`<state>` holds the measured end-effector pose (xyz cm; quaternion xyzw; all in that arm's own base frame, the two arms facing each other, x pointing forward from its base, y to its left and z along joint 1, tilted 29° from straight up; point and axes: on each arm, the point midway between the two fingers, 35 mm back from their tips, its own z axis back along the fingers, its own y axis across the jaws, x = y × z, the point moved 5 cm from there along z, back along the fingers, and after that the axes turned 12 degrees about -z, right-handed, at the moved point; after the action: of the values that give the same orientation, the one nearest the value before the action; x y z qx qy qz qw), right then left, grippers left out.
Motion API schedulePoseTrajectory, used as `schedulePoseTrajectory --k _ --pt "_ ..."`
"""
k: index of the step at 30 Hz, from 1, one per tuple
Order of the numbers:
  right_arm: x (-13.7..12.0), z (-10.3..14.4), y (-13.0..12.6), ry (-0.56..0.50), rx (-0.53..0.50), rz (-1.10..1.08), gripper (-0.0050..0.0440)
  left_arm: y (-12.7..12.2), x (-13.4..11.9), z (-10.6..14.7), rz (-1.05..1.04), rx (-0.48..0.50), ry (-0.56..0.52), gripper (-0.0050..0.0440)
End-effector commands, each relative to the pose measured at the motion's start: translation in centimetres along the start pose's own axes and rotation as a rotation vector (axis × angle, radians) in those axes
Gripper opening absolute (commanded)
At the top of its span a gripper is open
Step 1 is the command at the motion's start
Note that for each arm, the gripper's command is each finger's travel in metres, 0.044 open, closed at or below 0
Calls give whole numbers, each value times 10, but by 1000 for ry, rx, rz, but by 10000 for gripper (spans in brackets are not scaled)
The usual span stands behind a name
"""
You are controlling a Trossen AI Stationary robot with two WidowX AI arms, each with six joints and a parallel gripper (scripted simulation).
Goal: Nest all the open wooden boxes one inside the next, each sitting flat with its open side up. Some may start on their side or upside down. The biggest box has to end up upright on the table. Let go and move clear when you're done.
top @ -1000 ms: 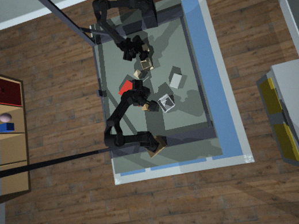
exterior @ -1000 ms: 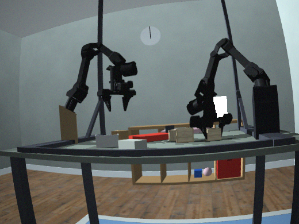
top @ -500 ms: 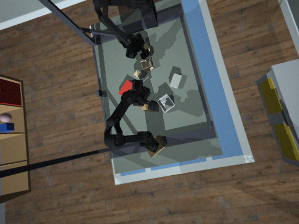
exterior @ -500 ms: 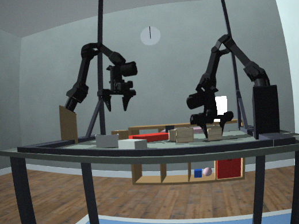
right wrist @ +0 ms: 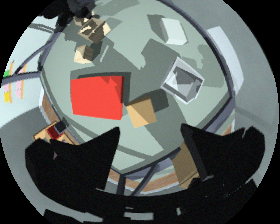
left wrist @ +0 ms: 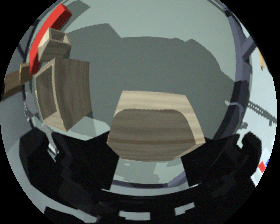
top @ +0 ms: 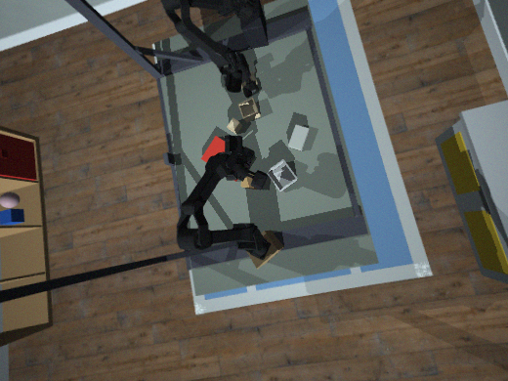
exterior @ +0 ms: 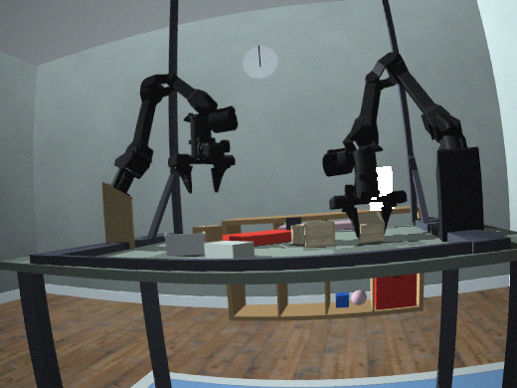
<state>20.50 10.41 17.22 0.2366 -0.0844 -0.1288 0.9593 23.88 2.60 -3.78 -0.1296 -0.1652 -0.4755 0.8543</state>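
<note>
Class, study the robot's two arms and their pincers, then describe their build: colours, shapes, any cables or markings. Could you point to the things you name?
Both arms are black all over, with slim links joined by chunkier, angular joints. The left pincer (exterior: 369, 230) and the right pincer (exterior: 203, 185) look alike: each has two black fingers that taper to narrow tips, below a dark crossbar. No lettering or loose cables can be made out.
</note>
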Motion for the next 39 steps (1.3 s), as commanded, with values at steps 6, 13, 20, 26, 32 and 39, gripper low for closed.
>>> schedulePoseTrajectory --k 6,13,20,26,32,39 --pt "0 5 2 -13 14 11 400 -3 -17 0 0 39 -175 -50" --pt "0 5 2 -13 14 11 400 -6 -28 -1 0 63 -286 -50" --pt "0 5 2 -13 14 11 400 -6 -41 -4 -4 99 -430 -50" --pt "0 5 2 -13 14 11 400 -6 -46 -6 -8 117 -482 -50" --pt "0 5 2 -13 14 11 400 -8 -57 -11 -7 142 -604 -50" --pt "0 5 2 -13 14 11 400 -11 -67 -18 -5 168 -732 -50"
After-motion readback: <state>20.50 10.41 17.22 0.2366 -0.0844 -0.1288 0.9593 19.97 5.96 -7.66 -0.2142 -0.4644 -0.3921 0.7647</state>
